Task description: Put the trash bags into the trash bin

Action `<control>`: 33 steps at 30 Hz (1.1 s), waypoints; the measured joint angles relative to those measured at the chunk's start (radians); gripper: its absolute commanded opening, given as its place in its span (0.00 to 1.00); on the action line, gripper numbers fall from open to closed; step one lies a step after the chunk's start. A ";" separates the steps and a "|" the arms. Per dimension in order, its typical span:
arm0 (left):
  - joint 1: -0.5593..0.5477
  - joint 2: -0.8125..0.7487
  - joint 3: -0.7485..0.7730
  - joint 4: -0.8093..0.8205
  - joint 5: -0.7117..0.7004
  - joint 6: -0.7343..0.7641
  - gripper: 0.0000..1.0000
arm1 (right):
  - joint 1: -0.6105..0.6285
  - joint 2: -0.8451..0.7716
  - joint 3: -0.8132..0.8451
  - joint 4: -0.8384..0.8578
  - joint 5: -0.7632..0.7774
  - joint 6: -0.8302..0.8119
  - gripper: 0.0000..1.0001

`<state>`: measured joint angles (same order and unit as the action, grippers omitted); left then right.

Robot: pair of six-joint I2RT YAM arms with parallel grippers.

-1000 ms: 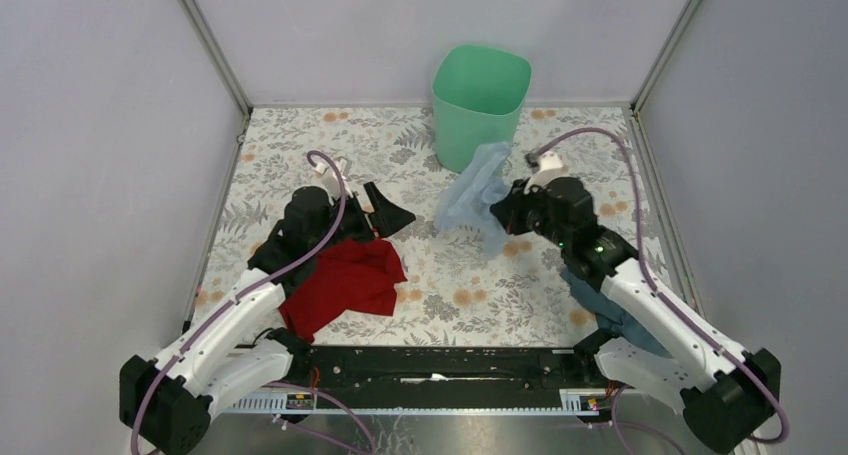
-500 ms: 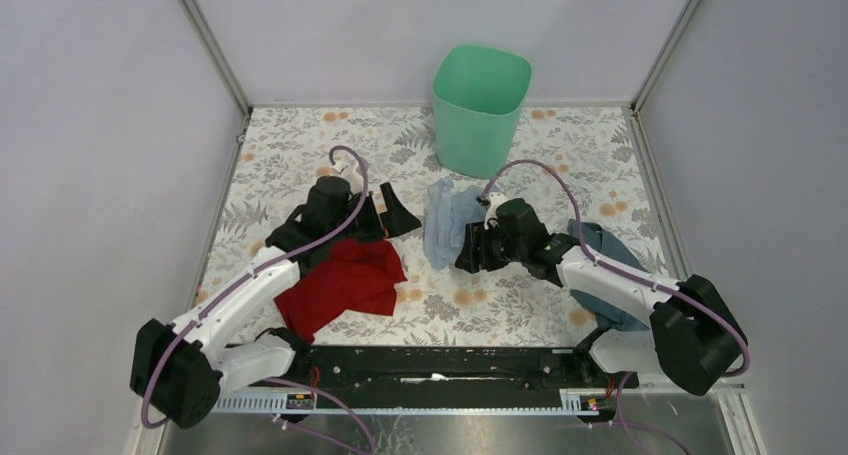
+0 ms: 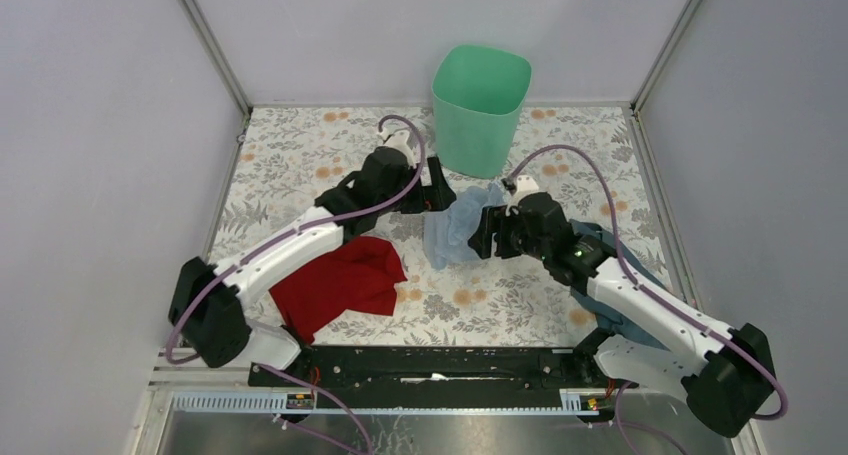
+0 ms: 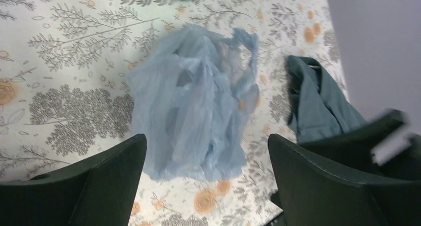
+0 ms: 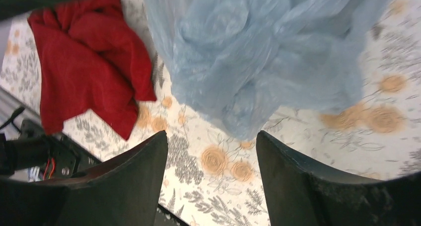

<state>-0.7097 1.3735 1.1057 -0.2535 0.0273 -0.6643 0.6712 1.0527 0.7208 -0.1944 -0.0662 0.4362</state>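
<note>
**Nothing binned yet: three bags are lying out on the bench**

The pale blue trash bag (image 3: 455, 225) is lying crumpled on the floral bench (image 3: 300, 145), just in front of the trash bin (image 3: 480, 100) and a little to its left, not touching it as far as the top view shows. The mint-green bin is standing upright at the far edge, and nothing is showing inside it from above. Two more bundles, judged to be trash bags as well, are waiting nearer the arms. The red bag (image 3: 340, 280) is sitting left of centre, and the dark teal bag (image 3: 612, 290) is lying on the right, partly hidden under the right arm.

The left fingers (image 4: 89, 186) are hanging spread wide above the blue bag, gripping nothing. The right fingers (image 5: 124, 186) are also standing apart, with the bag's near edge just beyond their tips and bare bench showing between them, so they are carrying nothing either.

By this reading the task is already under way, but every bag is waiting to be gripped, lifted over the rim and dropped in, and the blue one looks like the closest candidate.
</note>
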 measured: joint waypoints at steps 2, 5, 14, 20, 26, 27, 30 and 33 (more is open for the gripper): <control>-0.008 0.057 0.036 -0.005 -0.043 0.011 0.89 | 0.000 -0.022 0.029 -0.021 0.054 -0.009 0.72; -0.023 0.135 0.086 -0.022 -0.092 0.025 0.79 | -0.001 -0.009 0.084 -0.038 0.110 -0.020 0.66; -0.039 0.221 0.150 -0.064 -0.196 0.063 0.25 | -0.045 0.220 0.183 0.087 -0.007 0.027 0.52; -0.038 0.207 0.127 -0.029 -0.163 0.061 0.00 | -0.045 0.434 0.174 0.239 -0.057 0.088 0.49; -0.039 0.089 0.030 0.013 -0.041 0.045 0.00 | -0.045 0.646 0.177 0.257 -0.051 0.109 0.48; -0.039 0.064 0.016 0.030 -0.011 0.037 0.00 | -0.045 0.661 0.177 0.257 -0.051 0.113 0.49; -0.039 -0.003 -0.027 0.076 0.056 0.008 0.00 | -0.045 0.671 0.179 0.254 -0.048 0.116 0.52; -0.040 -0.069 -0.096 0.112 0.074 -0.026 0.00 | -0.045 0.664 0.193 0.244 -0.046 0.112 0.57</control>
<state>-0.7498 1.3045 1.0096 -0.1417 0.1013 -0.6907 0.6262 1.7168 0.9134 0.0498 -0.1123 0.5484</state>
